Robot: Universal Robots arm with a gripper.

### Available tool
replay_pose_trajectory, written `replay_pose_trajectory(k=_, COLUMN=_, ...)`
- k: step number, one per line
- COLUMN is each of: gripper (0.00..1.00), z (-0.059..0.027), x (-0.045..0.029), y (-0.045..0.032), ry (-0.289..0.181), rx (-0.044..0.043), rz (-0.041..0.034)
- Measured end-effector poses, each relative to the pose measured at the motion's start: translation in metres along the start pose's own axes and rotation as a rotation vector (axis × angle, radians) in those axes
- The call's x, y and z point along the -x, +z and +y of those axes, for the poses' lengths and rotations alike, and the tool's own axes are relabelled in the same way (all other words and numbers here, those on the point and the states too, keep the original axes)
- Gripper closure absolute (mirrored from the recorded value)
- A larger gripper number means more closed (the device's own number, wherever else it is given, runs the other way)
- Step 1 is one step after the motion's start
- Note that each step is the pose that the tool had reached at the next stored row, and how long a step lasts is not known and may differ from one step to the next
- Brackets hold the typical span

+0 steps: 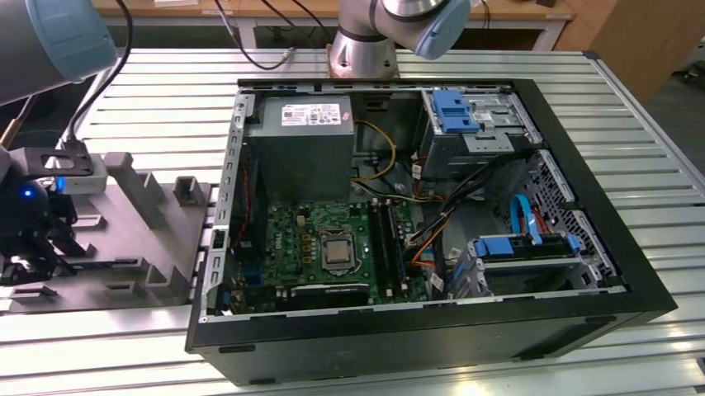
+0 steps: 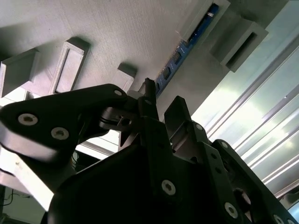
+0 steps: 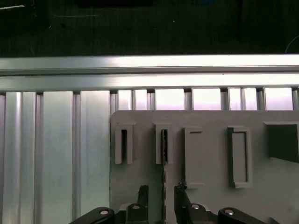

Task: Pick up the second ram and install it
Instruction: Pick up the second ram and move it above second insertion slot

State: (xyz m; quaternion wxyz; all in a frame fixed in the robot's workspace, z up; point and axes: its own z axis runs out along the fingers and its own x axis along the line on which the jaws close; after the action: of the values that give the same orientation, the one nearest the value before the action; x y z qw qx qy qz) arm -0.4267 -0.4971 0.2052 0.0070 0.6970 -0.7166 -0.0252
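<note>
The second ram (image 3: pixel 164 140) is a thin dark stick standing on edge in a slot of the grey fixture (image 3: pixel 212 154). In the second wrist view the ram's blue edge (image 2: pixel 184 46) runs toward the fingers. My gripper (image 3: pixel 161 189) is open and straddles the stick's near end, with a gap on each side. My gripper (image 2: pixel 162 100) has dark fingertips (image 2: pixel 149 93) that stand apart. In the exterior view the gripper (image 1: pixel 25 256) hangs over the fixture (image 1: pixel 132 239) at that view's left. The motherboard (image 1: pixel 319 239) lies in the open case, its long memory slots (image 1: pixel 382 235) beside the processor.
The open black computer case (image 1: pixel 573 247) fills the middle of the slatted metal table (image 1: pixel 165 107). Inside it are a grey power supply (image 1: pixel 303 136), blue-tabbed drive cages (image 1: pixel 457 111), and orange and blue cables (image 1: pixel 523 219). A second arm's base (image 1: pixel 364 45) stands behind the case.
</note>
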Motion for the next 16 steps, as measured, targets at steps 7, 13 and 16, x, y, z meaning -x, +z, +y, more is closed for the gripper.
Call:
replay_pose_trajectory(k=7, gripper=0.65, z=-0.0002, x=0.0000, y=0.0030, ry=-0.016, rx=-0.0011, rz=-0.0122)
replay_pose_trajectory(k=13, gripper=0.65, z=-0.0004, x=-0.0001, y=0.0049, ry=-0.045, rx=-0.0001, rz=-0.0109)
replay_pose_trajectory(k=16, gripper=0.65, z=-0.0007, x=-0.0001, y=0.0053, ry=-0.060, rx=0.0003, rz=-0.0103)
